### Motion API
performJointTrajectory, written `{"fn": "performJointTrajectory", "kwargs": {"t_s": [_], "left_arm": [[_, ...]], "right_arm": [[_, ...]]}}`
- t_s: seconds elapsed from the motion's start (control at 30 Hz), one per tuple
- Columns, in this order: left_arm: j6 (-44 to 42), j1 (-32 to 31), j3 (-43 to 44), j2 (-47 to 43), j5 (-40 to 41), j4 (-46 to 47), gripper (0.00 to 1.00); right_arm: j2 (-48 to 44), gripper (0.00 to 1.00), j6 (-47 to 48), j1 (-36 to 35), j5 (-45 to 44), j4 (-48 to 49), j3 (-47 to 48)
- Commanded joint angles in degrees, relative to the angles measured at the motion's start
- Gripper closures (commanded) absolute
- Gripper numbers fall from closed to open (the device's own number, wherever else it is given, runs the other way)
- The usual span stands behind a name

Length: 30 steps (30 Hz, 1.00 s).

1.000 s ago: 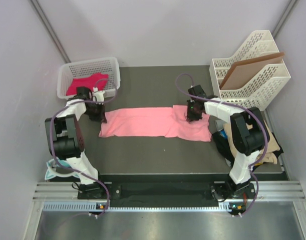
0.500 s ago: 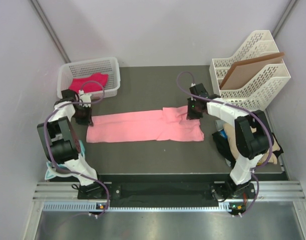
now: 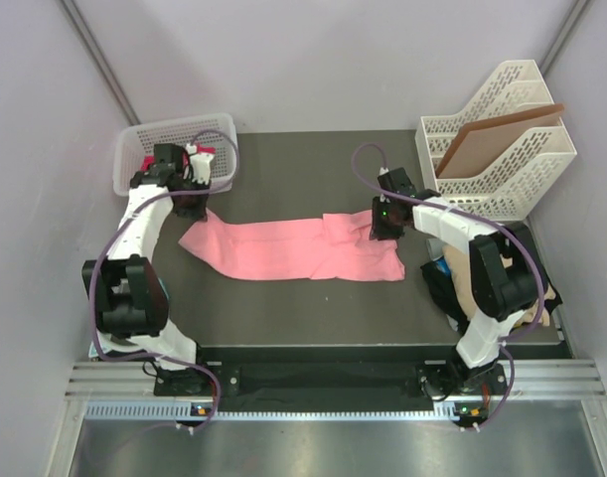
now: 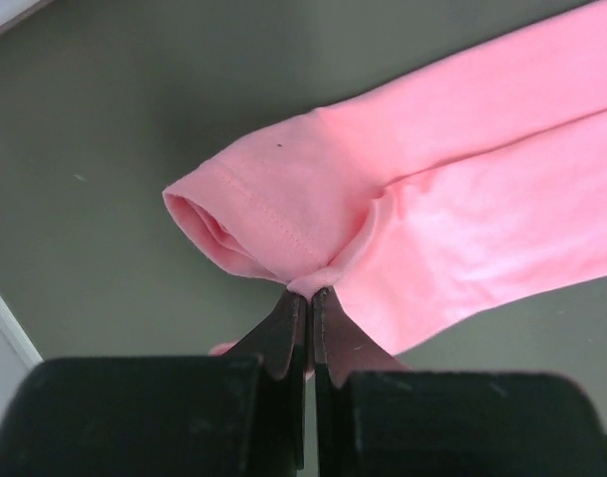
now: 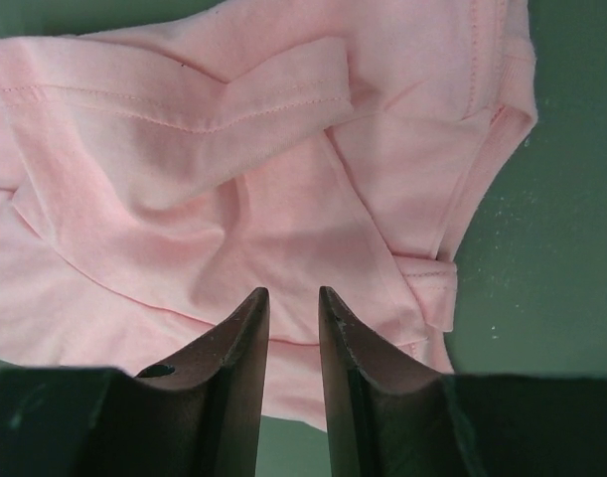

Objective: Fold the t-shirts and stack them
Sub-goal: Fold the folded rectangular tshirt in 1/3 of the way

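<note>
A salmon pink t-shirt (image 3: 293,248) lies folded into a long strip across the middle of the dark mat. My left gripper (image 3: 191,207) is shut on its left end, pulling that corner toward the back. In the left wrist view the left gripper (image 4: 310,293) pinches a fold of the pink cloth (image 4: 462,199) beside a sleeve opening. My right gripper (image 3: 380,227) hovers over the shirt's rumpled right end. In the right wrist view the right gripper (image 5: 293,293) is open a little, with the shirt (image 5: 233,199) lying beneath it and nothing between the fingers.
A white basket (image 3: 174,134) at the back left holds a magenta-pink shirt (image 3: 146,163), mostly hidden by my left arm. A white file rack (image 3: 502,149) with a brown board (image 3: 492,134) stands at the back right. Tan and black cloth (image 3: 543,293) is piled at the right edge.
My left gripper dragged the shirt's left end leftward, then swung it back toward the basket. The right gripper's jaws have parted and let go of the right end.
</note>
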<state>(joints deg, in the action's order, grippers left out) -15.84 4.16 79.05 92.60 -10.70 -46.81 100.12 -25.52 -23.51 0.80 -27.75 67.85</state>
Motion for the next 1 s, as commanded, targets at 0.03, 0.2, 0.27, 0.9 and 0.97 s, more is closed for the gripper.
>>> {"fn": "performJointTrajectory", "kwargs": {"t_s": [0.03, 0.2, 0.27, 0.9, 0.97], "left_arm": [[6.68, -7.03, 3.30, -1.37, 5.33, -4.08, 1.00], [10.73, -14.60, 4.01, 1.44, 8.94, -4.43, 1.00], [12.58, -16.55, 4.62, 3.11, 9.47, -4.43, 1.00], [19.96, -34.47, 11.30, 14.80, 12.72, -4.78, 1.00], [20.23, -35.45, 12.01, 15.94, 12.89, -4.79, 1.00]], "right_arm": [[-4.05, 0.72, 1.08, -0.31, 0.35, 0.68, -0.35], [-5.10, 0.72, 1.44, -0.14, 0.26, 0.94, -1.06], [-5.19, 0.72, 1.61, -0.14, 0.34, 1.03, -1.50], [-7.65, 0.73, 0.03, -0.05, 0.61, 1.56, -3.78], [-7.83, 0.73, -0.41, -0.05, 0.70, 1.47, -3.96]]}}
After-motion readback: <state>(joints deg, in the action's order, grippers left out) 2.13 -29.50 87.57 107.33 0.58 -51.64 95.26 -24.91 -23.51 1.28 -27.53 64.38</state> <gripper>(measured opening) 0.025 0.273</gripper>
